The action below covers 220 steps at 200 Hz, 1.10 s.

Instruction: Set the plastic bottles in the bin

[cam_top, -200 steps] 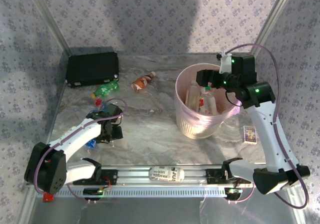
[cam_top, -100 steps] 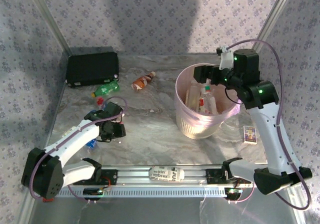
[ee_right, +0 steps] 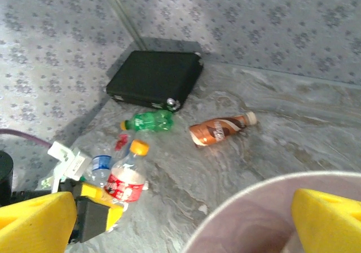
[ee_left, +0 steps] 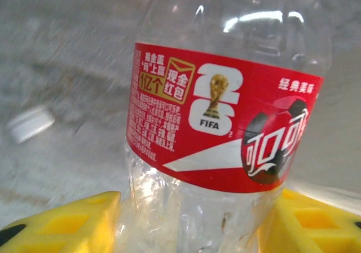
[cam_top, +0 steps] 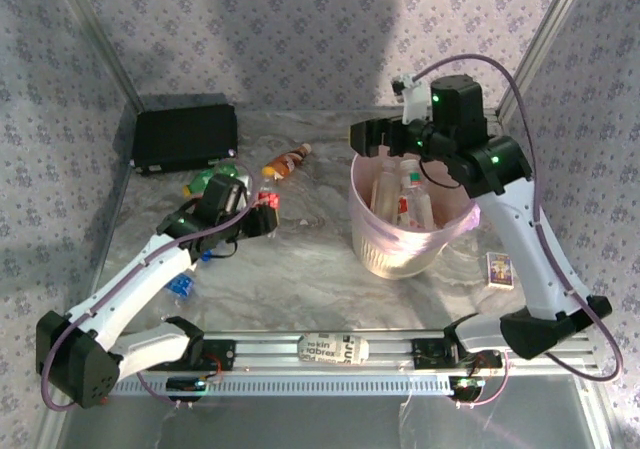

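Partly done, we'd say. The bin (cam_top: 400, 254) sits right of centre in the top view with several bottles (cam_top: 405, 197) in it. The left gripper (cam_top: 258, 215), left of centre, is clamped on a red-labelled bottle (ee_left: 225, 123), its body between the yellow fingers (ee_left: 62, 219). The right gripper (cam_top: 362, 137) is spread wide with nothing in it, over the bin's upper-left rim.

To go, as far as we see:
- green bottle (ee_right: 149, 120)
- brown bottle (ee_right: 220, 129)
- blue-capped bottle (cam_top: 182, 287), lower left

Non-task items:
- black case (ee_right: 155, 78), upper left
- card (cam_top: 500, 269), right of the bin
- printed strip (cam_top: 333, 349), bottom centre

Likely obstruction: the right gripper sits on the side of the rim from which the held bottle would come.
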### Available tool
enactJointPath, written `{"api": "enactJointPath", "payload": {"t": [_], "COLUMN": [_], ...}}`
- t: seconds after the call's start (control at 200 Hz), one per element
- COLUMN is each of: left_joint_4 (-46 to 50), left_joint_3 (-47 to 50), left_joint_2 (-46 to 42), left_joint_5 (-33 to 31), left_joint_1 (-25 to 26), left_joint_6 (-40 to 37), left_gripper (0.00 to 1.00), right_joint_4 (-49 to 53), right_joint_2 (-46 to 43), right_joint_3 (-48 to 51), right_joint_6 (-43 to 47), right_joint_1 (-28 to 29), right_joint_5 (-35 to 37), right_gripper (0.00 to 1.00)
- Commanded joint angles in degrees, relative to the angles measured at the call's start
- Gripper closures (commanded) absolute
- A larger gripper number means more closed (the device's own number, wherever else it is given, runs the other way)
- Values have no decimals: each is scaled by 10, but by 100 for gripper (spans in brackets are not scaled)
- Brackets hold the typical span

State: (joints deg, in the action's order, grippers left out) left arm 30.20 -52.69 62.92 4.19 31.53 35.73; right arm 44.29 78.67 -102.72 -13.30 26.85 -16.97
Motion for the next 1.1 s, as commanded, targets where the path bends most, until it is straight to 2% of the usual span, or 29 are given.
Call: {"api": "enactJointPath", "payload": {"t": [0.0,0.285,0.435,0.515,0.68,0.865,1.094], "left_joint_4": [-98,-256,-281,-284,-284,-277,-278], "left_joint_3": [-46,-49,-41,-38,-38,-44,-39], "left_joint_2": [5,-4,-20,-23,-19,-12,-12], "left_joint_5": [35,93,93,102,112,111,98], "left_joint_1": [2,4,6,6,8,8,7], "left_joint_6": [-23,-4,-5,-6,0,1,6], "left_gripper": [64,73,73,77,77,77,75], "right_joint_4": [-8,-33,-14,-23,-38,-46,-58], "right_joint_2": [35,154,214,235,274,300,313], "right_joint_3": [-40,-116,-167,-177,-197,-208,-212], "right_joint_6": [-9,-46,-56,-65,-80,-87,-86], "right_joint_1": [29,84,98,99,101,102,99], "right_joint_5": [-9,-53,-68,-93,-120,-145,-152], "right_gripper": [1,1,1,1,1,12,35]}}
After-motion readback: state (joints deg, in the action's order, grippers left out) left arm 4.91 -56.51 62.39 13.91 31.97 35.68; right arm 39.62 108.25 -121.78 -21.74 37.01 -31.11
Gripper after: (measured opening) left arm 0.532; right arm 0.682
